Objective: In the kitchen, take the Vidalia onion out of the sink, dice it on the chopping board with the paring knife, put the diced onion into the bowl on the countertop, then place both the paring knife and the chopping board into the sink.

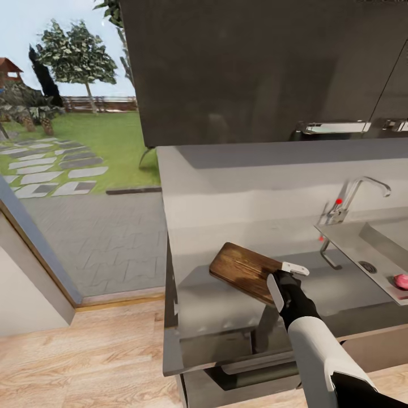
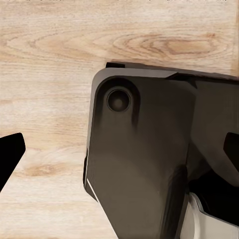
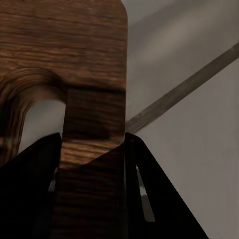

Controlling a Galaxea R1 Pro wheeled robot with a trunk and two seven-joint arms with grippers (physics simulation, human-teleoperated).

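White forearm shell, black wrist, right pincer (image 1: 288,272) with pale grey fingers, dark glossy base panel

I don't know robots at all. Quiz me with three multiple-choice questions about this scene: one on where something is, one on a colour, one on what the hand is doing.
1. Where is the Vidalia onion?
A. on the chopping board
B. in the sink
C. on the floor

2. What colour is the dot on the tap?
A. red
B. blue
C. green

3. What is the right hand doing?
A. hanging open above the floor
B. pressing the tap
C. gripping the chopping board

Answers:
1. B: the pinkish ball lies in the steel sink, at the head view's right edge.
2. A: a red dot shows on the tap's lever.
3. C: the right wrist view shows both fingers clamped on the board beside its handle hole.
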